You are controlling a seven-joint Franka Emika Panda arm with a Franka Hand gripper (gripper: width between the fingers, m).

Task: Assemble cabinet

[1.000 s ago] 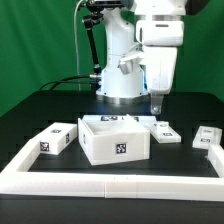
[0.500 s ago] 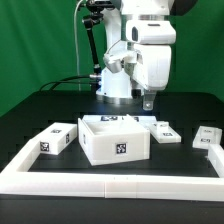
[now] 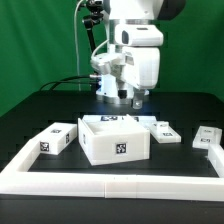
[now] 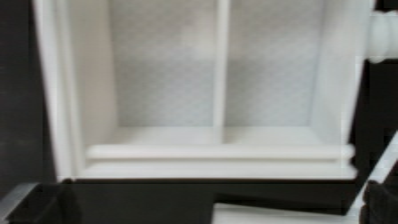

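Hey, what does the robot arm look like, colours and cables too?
The arm is glossy white with rounded, bulky shells and darker joints near the top. Its tool is a white block with short dark tips. Black cables run beside its base.

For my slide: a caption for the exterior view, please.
Open gripper hovers behind the hollow cabinet shell, smaller tagged blocks on either side.

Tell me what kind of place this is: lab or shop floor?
Probably a lab robot cell: green backdrop behind, black table fenced by a white rail, and a white cabinet shell bearing black-and-white marker tags.
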